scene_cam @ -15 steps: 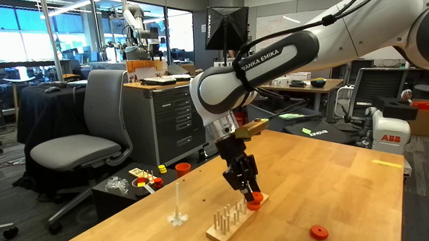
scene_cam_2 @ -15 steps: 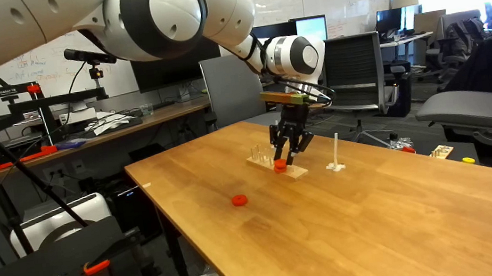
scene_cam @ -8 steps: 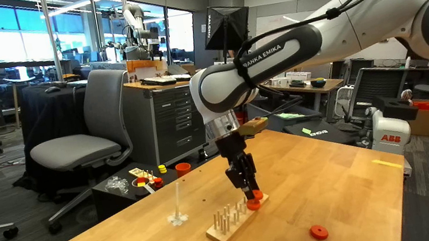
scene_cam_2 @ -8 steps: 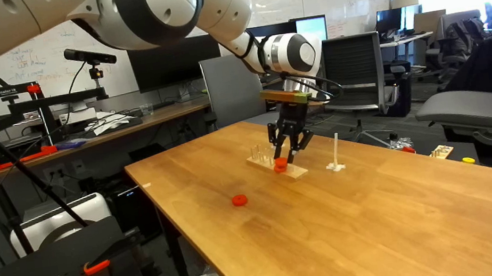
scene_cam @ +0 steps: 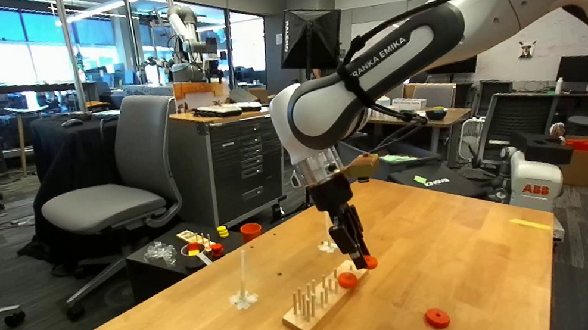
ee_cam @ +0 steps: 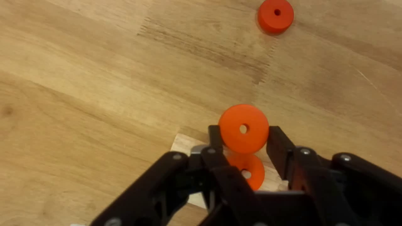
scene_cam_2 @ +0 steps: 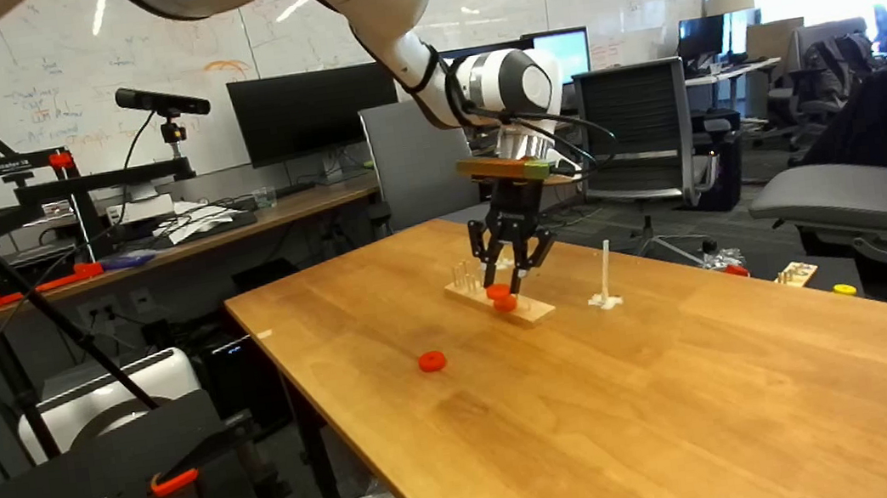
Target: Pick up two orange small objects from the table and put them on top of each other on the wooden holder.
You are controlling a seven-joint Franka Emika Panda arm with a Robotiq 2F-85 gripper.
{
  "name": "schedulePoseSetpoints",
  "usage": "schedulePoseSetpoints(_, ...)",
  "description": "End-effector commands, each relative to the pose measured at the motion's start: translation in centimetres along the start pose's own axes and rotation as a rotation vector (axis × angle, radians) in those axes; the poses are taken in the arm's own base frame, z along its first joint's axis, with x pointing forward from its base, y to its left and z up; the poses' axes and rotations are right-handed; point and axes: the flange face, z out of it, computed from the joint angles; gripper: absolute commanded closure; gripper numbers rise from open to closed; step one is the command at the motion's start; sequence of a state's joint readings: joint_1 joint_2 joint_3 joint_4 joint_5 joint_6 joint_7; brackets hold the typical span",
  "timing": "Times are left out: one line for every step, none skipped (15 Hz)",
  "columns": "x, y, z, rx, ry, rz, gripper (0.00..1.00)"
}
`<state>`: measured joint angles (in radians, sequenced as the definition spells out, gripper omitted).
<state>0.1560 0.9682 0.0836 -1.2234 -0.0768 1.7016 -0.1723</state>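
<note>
My gripper is shut on an orange small object, a round disc with a centre hole, gripped at its sides. It hangs above the end of the wooden holder, offset from a similar orange disc that rests on the holder. In the wrist view that resting disc shows partly behind the held one, with a finger covering some of it. A third orange disc lies flat on the table, apart from the holder. Several thin pegs stand along the rest of the block.
A slim pale rod with a taped white base stands beside the holder. Another rod rises behind the gripper. A low black side table with cups and small pieces adjoins the tabletop's far edge.
My gripper has carried the held disc sideways, away from above the resting disc, so the two discs now sit apart in an exterior view. The other discs and the holder have not moved.
</note>
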Motion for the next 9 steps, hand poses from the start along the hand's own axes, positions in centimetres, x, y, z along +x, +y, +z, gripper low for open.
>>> schedulePoseSetpoints(-1.4,-1.2,0.1,-0.034,0.047,-0.023,0.84)
schedulePoseSetpoints(-1.3,-1.4,0.2,-0.037,0.065,-0.023,0.84)
schedulePoseSetpoints(-1.0,-1.7,0.3,-0.035,0.083,-0.020,0.84)
schedulePoseSetpoints(-0.8,-1.9,0.4,-0.035,0.101,-0.018,0.84)
schedulePoseSetpoints(-0.7,-2.1,0.5,-0.035,0.112,-0.018,0.84)
schedulePoseSetpoints(-0.5,-2.3,0.6,-0.034,0.124,-0.018,0.84)
schedulePoseSetpoints(-0.4,-2.5,0.6,-0.036,0.128,-0.020,0.84)
schedulePoseSetpoints(-0.4,-2.7,0.6,-0.037,0.135,-0.021,0.84)
schedulePoseSetpoints(-0.4,-2.8,0.6,-0.039,0.140,-0.022,0.84)
